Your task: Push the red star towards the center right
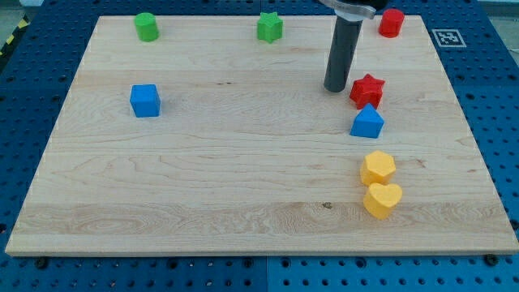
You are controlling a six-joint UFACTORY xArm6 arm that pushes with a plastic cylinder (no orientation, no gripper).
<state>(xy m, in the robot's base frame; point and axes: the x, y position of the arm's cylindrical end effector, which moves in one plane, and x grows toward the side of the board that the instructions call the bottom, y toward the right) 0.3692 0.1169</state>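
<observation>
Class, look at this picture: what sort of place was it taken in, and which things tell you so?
Most likely a robotics lab test bench. A pale wooden board lies on a blue perforated metal table, small coloured blocks are scattered on it, and my tip stands just left of the red star block. A printed marker tag suggests camera tracking.

Red star (pixel 367 89), blue block (pixel 145 100), yellow heart (pixel 382 199), green star (pixel 270 27), pale wood board (pixel 211 178).

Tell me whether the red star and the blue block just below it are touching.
Cannot tell. In the camera view the red star overlaps the top of the blue block, with no gap visible between them, but the star may simply stand behind it.
</observation>
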